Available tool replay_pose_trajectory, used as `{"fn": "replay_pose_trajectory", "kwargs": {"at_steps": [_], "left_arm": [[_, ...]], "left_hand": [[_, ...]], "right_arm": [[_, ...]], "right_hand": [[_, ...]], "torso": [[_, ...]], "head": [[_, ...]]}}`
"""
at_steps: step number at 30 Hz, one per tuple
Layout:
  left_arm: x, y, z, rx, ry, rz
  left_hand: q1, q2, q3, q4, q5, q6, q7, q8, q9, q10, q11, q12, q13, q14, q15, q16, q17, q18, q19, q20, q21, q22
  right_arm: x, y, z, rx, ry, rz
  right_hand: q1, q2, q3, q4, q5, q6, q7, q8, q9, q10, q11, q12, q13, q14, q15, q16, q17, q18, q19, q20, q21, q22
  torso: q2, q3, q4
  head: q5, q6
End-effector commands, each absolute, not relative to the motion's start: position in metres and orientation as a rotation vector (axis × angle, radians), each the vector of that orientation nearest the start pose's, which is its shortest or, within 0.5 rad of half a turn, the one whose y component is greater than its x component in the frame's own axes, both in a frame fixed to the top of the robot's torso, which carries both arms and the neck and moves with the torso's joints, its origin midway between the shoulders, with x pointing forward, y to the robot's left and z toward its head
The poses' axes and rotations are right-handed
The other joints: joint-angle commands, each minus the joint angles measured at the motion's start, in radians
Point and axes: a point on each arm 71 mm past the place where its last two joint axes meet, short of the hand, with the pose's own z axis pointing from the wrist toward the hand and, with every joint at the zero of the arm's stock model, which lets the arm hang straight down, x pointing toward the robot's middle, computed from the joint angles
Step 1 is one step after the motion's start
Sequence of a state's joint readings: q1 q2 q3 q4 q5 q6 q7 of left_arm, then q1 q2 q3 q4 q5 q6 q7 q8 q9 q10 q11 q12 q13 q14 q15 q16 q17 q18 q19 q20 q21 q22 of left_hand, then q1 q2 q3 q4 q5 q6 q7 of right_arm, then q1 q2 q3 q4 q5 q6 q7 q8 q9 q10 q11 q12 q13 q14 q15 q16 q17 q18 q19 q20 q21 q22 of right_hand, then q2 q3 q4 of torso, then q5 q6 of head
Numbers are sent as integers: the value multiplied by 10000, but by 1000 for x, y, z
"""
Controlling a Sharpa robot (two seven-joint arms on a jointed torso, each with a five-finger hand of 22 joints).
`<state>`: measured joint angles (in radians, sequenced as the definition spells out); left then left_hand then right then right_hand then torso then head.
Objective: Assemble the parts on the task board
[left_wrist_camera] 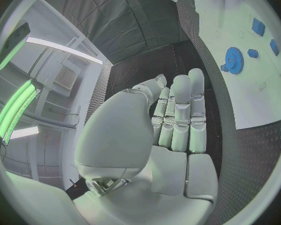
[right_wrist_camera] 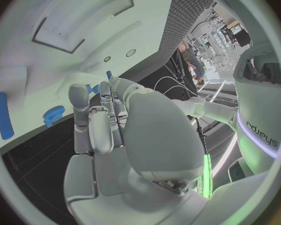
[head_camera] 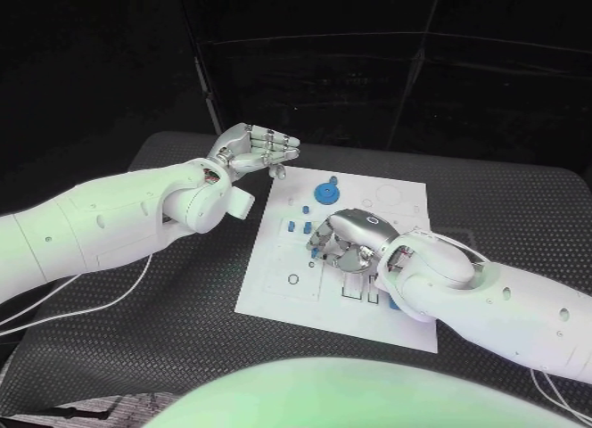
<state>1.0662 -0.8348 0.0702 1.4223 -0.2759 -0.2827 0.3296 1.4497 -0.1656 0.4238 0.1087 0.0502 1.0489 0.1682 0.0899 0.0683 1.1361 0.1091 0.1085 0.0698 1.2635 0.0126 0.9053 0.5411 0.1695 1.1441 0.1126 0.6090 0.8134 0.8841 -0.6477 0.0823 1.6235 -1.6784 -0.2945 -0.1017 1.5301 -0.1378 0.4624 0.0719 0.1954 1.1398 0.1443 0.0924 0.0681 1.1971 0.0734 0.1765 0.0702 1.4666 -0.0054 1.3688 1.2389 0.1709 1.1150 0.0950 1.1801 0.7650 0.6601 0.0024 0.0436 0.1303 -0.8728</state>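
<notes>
White arms (head_camera: 103, 223) with silver hands, thin white cables (head_camera: 78, 299).

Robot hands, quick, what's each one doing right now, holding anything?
Left robot hand: fingers nearly straight, holding nothing, raised beside the white board.
Right robot hand: over the board, fingers down; cannot tell if it holds anything.

Right hand (right_wrist_camera: 109, 130) fingers bent over white task board (right_wrist_camera: 65, 50), blue parts (right_wrist_camera: 3, 116) near fingertips

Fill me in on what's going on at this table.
A two-armed robot is assembling small blue parts on a white task board. Its right hand is down over the middle of the board, among the parts. Its left hand hovers empty off the board's far-left corner, beside a blue gear.
</notes>
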Motion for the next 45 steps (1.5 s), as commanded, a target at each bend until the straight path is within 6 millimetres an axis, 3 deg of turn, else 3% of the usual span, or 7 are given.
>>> {"fn": "replay_pose_trajectory", "kwargs": {"at_steps": [1,19,45], "left_arm": [[495,231,-209,-9552,14854,-14269],[495,230,-209,-9545,14861,-14288],[496,230,-210,-9556,14908,-14300]], "left_hand": [[62,-44,-15,-61,-9,3,80,-32,-16,-70,-9,-38,-11,-53,49,-46,-17,120,-18,36,-44,-10],[60,-43,-14,-68,-9,1,84,-34,-16,-100,-3,-46,-15,-52,53,-49,-24,120,-16,40,-51,-14],[59,-39,-12,-74,-9,-2,88,-36,-15,-118,1,-48,-17,-51,57,-51,-29,120,-14,43,-57,-18]], "right_arm": [[397,-71,-258,-3587,17025,9569],[397,-67,-265,-3846,17224,9411],[396,-65,-271,-4264,17536,8979]], "right_hand": [[-106,31,34,-27,-48,37,51,-51,9,-43,39,-35,-6,463,-9,66,13,-179,-11,25,21,-12],[-143,43,35,-45,-70,31,54,-59,9,-56,43,-47,-6,465,-3,78,28,-180,-13,31,22,-10],[-249,82,27,-103,-207,35,52,-71,15,-58,44,-63,1,462,4,79,16,-177,-27,47,14,-21]], "torso": [[2,0,7],[5,-4,6],[1,-3,7]], "head": [[43,2],[126,2],[123,2]]}}
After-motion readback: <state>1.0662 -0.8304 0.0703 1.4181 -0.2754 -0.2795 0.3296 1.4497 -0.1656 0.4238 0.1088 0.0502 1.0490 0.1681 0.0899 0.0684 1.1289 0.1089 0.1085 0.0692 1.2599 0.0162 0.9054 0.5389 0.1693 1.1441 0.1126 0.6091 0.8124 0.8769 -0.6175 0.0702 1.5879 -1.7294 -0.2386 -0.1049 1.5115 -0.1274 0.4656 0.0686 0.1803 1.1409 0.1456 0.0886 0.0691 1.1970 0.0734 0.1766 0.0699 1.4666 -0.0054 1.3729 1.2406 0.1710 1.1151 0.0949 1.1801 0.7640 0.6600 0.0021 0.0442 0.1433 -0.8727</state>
